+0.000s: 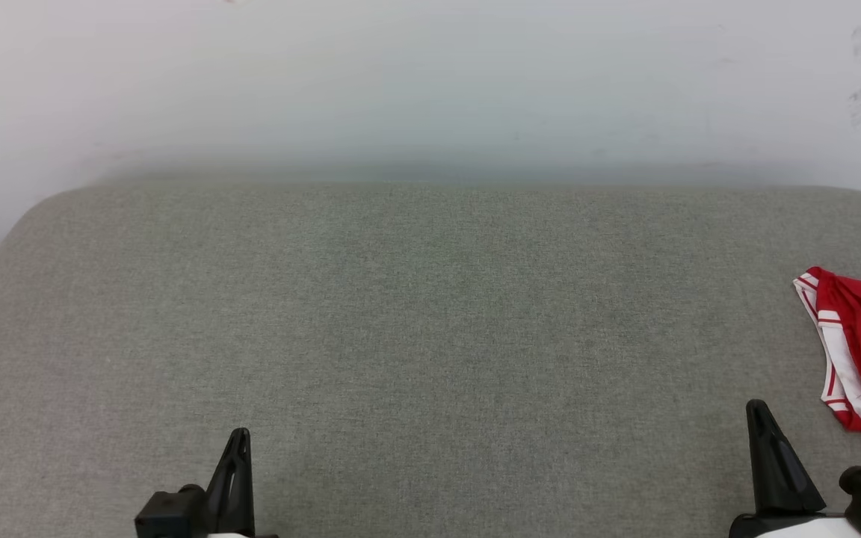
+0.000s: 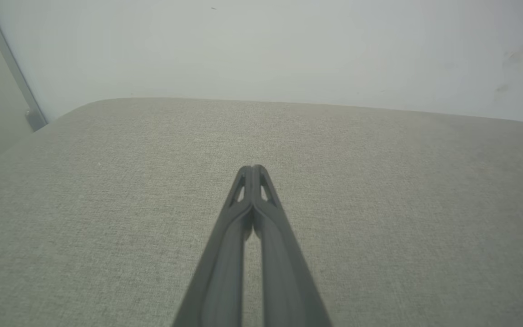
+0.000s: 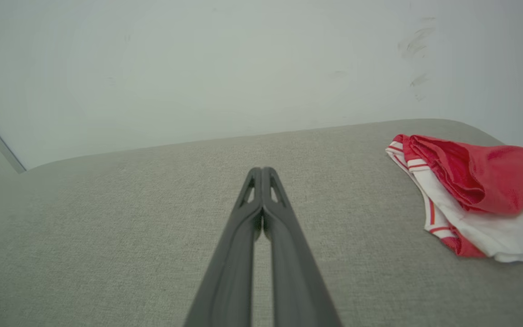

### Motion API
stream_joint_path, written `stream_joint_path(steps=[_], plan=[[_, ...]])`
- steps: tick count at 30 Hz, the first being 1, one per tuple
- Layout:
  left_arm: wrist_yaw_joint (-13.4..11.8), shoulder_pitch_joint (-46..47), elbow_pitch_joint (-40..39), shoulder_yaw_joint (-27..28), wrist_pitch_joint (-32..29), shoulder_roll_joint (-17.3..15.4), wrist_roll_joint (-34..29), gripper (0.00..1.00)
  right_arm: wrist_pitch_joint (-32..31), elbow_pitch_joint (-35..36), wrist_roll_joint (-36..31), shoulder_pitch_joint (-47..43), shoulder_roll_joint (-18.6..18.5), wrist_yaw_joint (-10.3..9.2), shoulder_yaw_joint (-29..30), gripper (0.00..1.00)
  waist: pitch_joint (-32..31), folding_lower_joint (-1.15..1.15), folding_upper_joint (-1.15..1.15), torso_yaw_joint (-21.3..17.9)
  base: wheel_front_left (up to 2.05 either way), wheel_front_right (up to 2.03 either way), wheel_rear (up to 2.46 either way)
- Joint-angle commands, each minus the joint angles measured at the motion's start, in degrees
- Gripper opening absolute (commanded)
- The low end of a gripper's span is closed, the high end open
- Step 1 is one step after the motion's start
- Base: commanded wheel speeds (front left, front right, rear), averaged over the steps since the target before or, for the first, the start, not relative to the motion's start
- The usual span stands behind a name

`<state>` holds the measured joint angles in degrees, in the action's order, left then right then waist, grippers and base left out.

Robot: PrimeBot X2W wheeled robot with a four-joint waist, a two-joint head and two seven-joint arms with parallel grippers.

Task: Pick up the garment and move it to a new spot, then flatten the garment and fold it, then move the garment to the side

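While both arms sit low at the near edge, the largest item on record is the grey fabric-covered surface (image 1: 430, 336). It extends ahead of and to either side of both sets of fingers and has rounded far corners. Beyond the fingertips stands a pale wall (image 1: 430, 75), with faint scuff marks toward its right end.

The garment (image 1: 860, 351) lies on the surface ahead of and to the right of the right gripper's fingers, well apart from them and farther again from the left gripper's. It is red, with white fabric and red-and-white striped trim along the edge facing the fingers. It appears bunched, red folds over white, though its right portion runs past the frame edge and the full lay cannot be judged.

The right gripper (image 1: 755, 409) has its two dark fingers pressed together tip to tip, nothing between them, with bare fabric past them. The left gripper (image 1: 240, 435) is in the same condition: fingers closed against each other, empty, pointing toward the wall. A thin grey strip (image 2: 12, 68) runs up the wall left of the left fingers.
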<state>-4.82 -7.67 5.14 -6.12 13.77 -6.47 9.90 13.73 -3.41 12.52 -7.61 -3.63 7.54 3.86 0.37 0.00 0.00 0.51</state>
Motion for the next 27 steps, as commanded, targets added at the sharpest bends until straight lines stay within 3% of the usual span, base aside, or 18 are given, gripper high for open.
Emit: stream_joint_path(steps=[1, 27], plan=[[0.40, 1.52, -0.63, 0.57, -0.34, -0.05, 2.65, 0.00, -0.38, 0.53, 2.67, 1.13, -0.30, -0.01, -0.07, 0.00, 0.00, 0.00, 0.00, -0.01, 0.00, 0.00, 0.00], [4.43, 5.87, 2.78, 3.28, -5.91, 0.19, 30.05, 0.00, -6.05, -3.08, 29.06, 5.48, -0.87, -0.02, -0.27, 0.00, -0.05, 0.00, 0.00, -0.11, 0.00, 0.00, 0.00]])
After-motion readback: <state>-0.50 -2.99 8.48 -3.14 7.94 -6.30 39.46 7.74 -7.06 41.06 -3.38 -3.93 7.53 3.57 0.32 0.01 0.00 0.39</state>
